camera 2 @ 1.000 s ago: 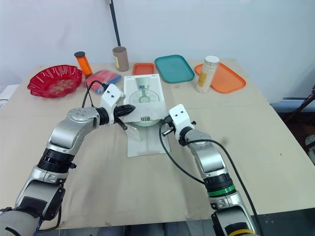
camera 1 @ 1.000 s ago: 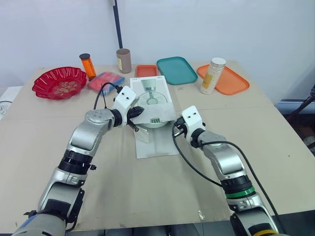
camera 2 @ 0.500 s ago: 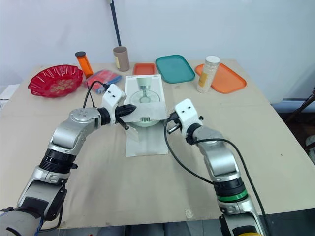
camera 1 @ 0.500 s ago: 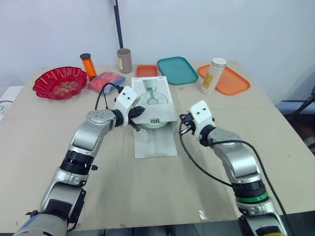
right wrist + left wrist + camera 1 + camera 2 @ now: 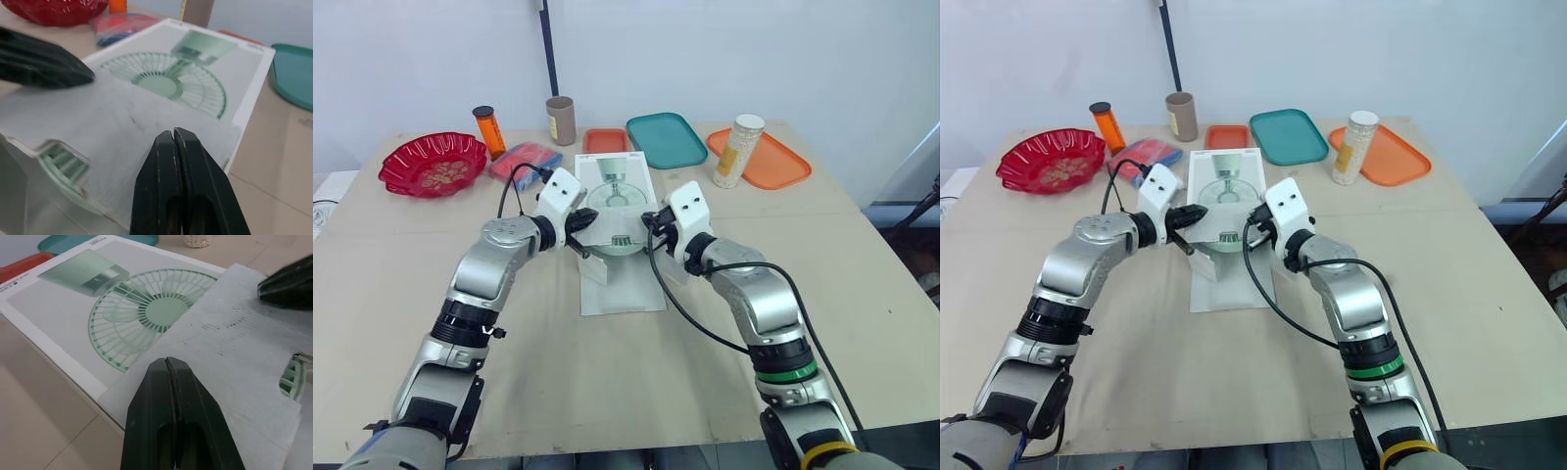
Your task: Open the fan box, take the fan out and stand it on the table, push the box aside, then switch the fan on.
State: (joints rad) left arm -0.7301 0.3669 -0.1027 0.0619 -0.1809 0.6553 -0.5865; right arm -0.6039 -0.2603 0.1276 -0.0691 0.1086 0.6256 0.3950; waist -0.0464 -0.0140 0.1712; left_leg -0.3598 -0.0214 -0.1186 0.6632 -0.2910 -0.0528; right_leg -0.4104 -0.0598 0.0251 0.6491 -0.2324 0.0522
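Note:
The white fan box (image 5: 615, 184), printed with a green fan, lies flat at the table's middle. Its grey-white flap (image 5: 625, 227) is folded back over the lid, and the green fan (image 5: 620, 246) peeks out under the flap's near edge. My left gripper (image 5: 584, 223) is shut, its tips resting on the flap's left edge (image 5: 234, 362). My right gripper (image 5: 649, 220) is shut too, its tips at the flap's right edge (image 5: 117, 122). The two grippers face each other across the flap. I cannot tell whether either pinches the flap.
A white panel (image 5: 622, 284) lies on the table in front of the box. Behind stand a red bowl (image 5: 432, 164), orange bottle (image 5: 488, 132), brown cup (image 5: 560, 120), blue-red packet (image 5: 525, 161), small orange tray (image 5: 605, 140), teal tray (image 5: 666, 139) and a jar (image 5: 738, 151) on an orange tray (image 5: 773, 162).
My right gripper has swung left from beside the box onto the flap's right edge. The left gripper has stayed at the flap's left edge.

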